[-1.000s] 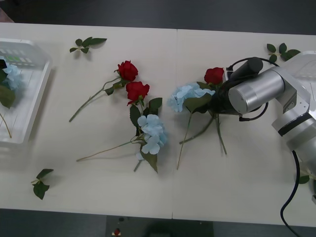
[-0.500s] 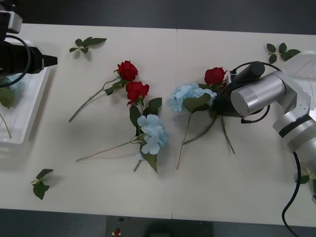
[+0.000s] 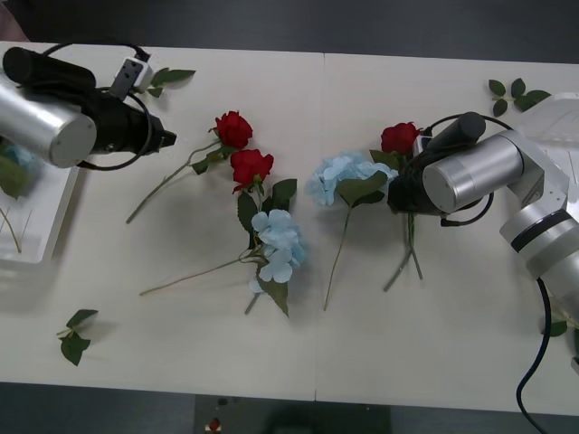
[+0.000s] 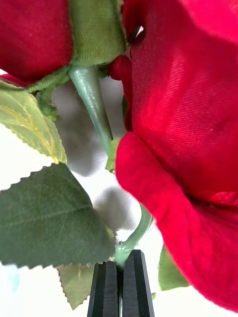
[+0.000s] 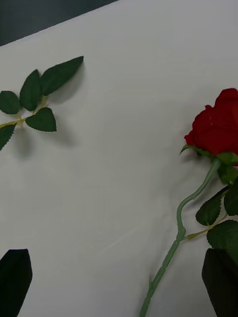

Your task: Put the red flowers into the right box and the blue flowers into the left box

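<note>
While right gripper [image 4: 120,283] jaws pinch a rose stem [image 4: 130,240] — left gripper [image 5: 119,285] wide | four red flowers [image 3: 251,165], two blue flowers [image 3: 278,240] on table [image 3: 434,334].

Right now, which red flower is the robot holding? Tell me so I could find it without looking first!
Look at the right half of the white table, where the grey right arm reaches in. The right gripper is shut on the stem of a red rose beside a pale blue flower. Two other roses lie loose nearer the middle, with no gripper on them.

Woven matt cloth petals on the red flowers [image 4: 183,124]; smooth plastic stems.
</note>
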Robot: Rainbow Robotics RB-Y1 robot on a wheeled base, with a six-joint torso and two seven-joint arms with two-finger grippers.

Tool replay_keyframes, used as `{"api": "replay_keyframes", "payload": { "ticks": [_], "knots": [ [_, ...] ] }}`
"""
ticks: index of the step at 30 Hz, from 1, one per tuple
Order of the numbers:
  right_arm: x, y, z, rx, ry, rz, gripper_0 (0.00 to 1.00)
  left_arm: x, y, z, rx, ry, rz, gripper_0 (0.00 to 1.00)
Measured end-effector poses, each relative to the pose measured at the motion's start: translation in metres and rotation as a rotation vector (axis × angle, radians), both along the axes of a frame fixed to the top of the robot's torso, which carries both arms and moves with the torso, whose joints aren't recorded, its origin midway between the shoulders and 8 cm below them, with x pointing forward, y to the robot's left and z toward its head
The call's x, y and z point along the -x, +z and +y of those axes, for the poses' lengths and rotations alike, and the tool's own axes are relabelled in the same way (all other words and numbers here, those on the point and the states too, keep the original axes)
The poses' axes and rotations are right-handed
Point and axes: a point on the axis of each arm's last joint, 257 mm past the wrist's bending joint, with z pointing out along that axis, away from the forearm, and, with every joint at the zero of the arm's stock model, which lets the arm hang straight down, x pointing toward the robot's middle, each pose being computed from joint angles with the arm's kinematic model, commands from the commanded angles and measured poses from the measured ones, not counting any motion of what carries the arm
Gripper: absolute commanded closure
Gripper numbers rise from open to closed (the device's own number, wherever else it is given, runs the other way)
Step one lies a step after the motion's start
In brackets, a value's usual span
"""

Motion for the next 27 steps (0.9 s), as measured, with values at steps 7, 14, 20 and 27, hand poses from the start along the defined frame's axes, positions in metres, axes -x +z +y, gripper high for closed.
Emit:
{"api": "replay_keyframes", "payload": {
  "ticks": [7, 14, 20, 27],
  "knots": [
    [0.007, 0.006, 0.004, 0.014, 0.012, 0.024, 1.0, -0.004, -0.044, -0.015, -0.086, -0.023, 0.029, 0.0],
    [0.017, 0.053, 0.021, -0.001, 0.051, 0.017, 1.0, -0.001, -0.083, -0.019, -0.099, -0.042, 0.045, 0.0],
    [0.013, 0.082, 0.017, -0.028, 0.056, -0.024, 1.0, 0.002, -0.102, -0.015, -0.111, -0.037, 0.066, 0.0],
    [0.009, 0.098, -0.005, -0.028, 0.031, -0.046, 1.0, 0.002, -0.102, -0.016, -0.111, -0.037, 0.067, 0.0]
  ]
}}
